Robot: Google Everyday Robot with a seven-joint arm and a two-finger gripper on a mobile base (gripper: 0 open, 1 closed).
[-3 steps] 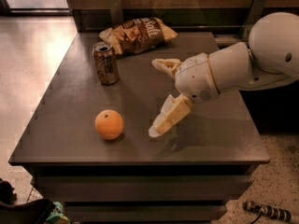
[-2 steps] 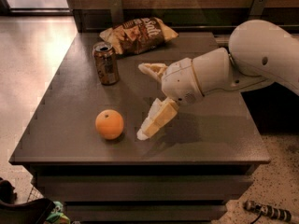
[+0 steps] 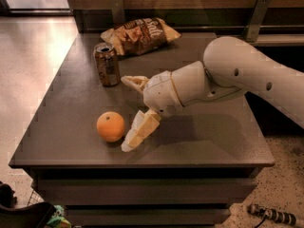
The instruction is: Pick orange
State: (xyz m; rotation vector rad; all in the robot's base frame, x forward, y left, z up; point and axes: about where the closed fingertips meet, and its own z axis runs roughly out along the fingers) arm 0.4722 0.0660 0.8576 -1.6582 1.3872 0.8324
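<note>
– gripper [image 3: 125,113] sat where, pls?

– low over the front-middle of the dark table [image 3: 61,108], just right of the orange [image 3: 110,126]. its two pale fingers were spread wide apart. upper finger [image 3: 134,82] pointed left twd the soda can. lower finger [image 3: 140,132] slanted down and left, w/ its tip at the tabletop by the fruit.

– holding anything?

– no, nothing sat btwn the fingers. the orange lay outside the gap, just beside the lower finger. whether the two touched, couldn't tell.

– and the orange's exact spot?

– resting on the table surface, near the front edge, left of centre. it was in front of the can and well apart from it. round, bright skin, lit from above.

– rest of the scene?

– soda can [image 3: 107,64] stood upright behind the orange, on the left half of the table. chip bag [image 3: 140,36] lay flat at the back edge, behind the can and a bit to its right. neither touched the gripper. white arm [image 3: 247,75] spanned from the right side of the shot to the gripper, over the table's right half, w/ its rounded wrist section angled down and left. pale speckled floor [image 3: 28,56] showed to the left of the table. drawer fronts [image 3: 142,189] ran below the tabletop at the front.
</note>
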